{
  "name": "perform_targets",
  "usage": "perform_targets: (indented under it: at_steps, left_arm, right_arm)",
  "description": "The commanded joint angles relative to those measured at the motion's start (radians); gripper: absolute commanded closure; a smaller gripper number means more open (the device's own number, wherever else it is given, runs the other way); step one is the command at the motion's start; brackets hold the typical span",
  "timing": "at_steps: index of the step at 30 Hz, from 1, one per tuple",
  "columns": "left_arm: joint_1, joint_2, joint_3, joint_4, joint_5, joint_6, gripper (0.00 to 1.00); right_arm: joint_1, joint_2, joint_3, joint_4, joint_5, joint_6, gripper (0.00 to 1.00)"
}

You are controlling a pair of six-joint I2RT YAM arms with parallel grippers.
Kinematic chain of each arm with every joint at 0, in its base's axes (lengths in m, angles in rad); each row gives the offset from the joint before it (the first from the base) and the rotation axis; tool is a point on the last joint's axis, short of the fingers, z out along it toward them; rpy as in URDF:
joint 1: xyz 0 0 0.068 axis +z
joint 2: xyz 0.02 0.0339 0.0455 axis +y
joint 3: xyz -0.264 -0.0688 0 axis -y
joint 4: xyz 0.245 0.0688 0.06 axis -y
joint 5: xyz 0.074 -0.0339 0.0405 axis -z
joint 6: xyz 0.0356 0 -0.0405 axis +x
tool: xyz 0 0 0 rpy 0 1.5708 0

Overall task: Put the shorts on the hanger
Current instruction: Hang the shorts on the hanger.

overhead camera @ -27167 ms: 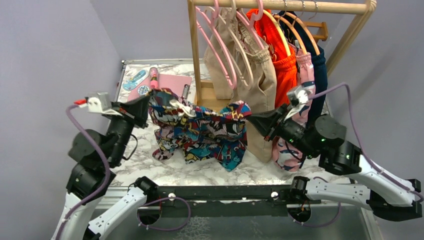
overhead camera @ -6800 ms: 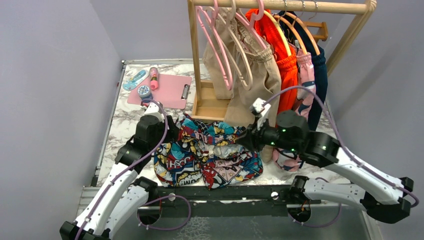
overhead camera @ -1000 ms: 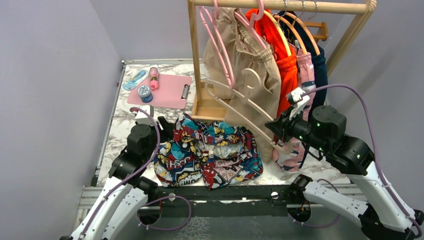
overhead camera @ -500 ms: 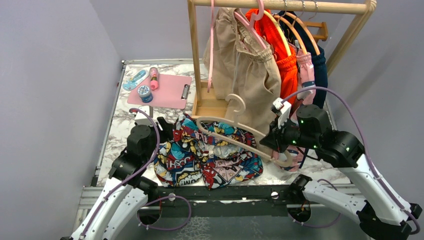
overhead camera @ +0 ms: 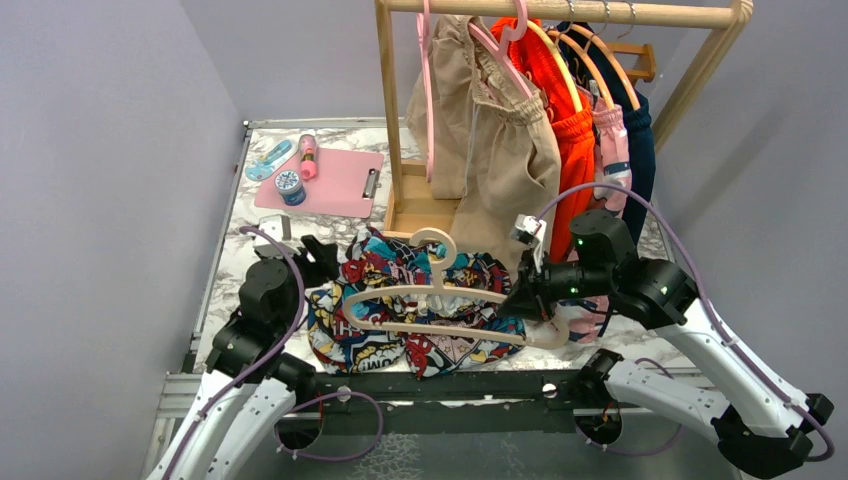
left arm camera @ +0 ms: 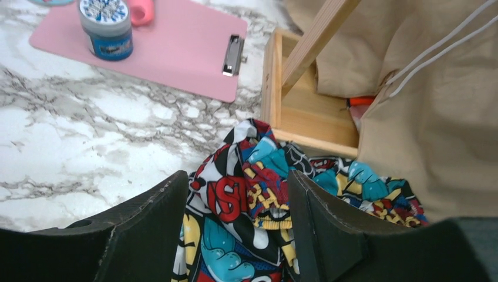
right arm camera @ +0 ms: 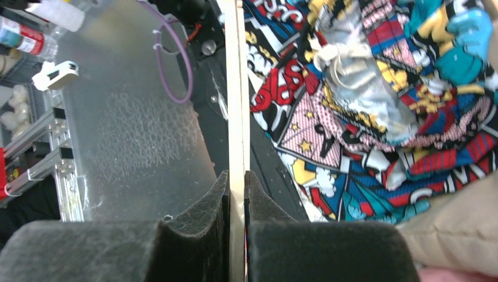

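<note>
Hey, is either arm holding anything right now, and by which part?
The right gripper holds the hanger, jaws shut on a thin bar near its end. The left gripper is open above the shorts, holding nothing.

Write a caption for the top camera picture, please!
Right tool holds the cream hanger over the comic-print shorts on the table.

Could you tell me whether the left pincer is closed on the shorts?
No, the left pincer has its jaws wide apart, and the shorts lie on the table beyond them, ungripped.
</note>
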Motion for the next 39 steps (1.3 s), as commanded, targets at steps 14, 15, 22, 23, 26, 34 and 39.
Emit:
perform_targets:
  at_steps: [14, 15, 22, 23, 26, 34, 39]
  left_arm:
    - [-0.004, 0.084, 0.396, 0.135, 0.373, 0.388, 0.29]
    - [-0.005, 0.063, 0.393, 0.134, 0.462, 0.404, 0.29]
    - [-0.004, 0.023, 0.383, 0.088, 0.940, 0.431, 0.29]
    - [-0.004, 0.030, 0.390, 0.071, 0.972, 0.442, 0.28]
    - [-0.007, 0.054, 0.390, 0.052, 1.018, 0.460, 0.26]
    - [-0.009, 0.045, 0.214, 0.257, 1.196, 0.501, 0.24]
    - [-0.009, 0.116, 0.209, 0.273, 1.301, 0.506, 0.26]
  right_arm:
    - [-0.001, -0.091, -0.146, 0.499, -0.072, -0.171, 0.99]
    - [-0.001, -0.099, -0.158, 0.500, -0.054, -0.180, 0.99]
    - [-0.001, -0.198, -0.231, 0.473, -0.040, -0.212, 0.99]
    - [-0.002, -0.214, -0.240, 0.467, -0.042, -0.211, 0.99]
    - [-0.001, -0.249, -0.261, 0.447, -0.051, -0.204, 0.99]
    - [-0.001, -0.295, -0.342, 0.519, -0.106, -0.149, 0.99]
    - [-0.001, -0.261, -0.326, 0.514, -0.167, -0.161, 0.99]
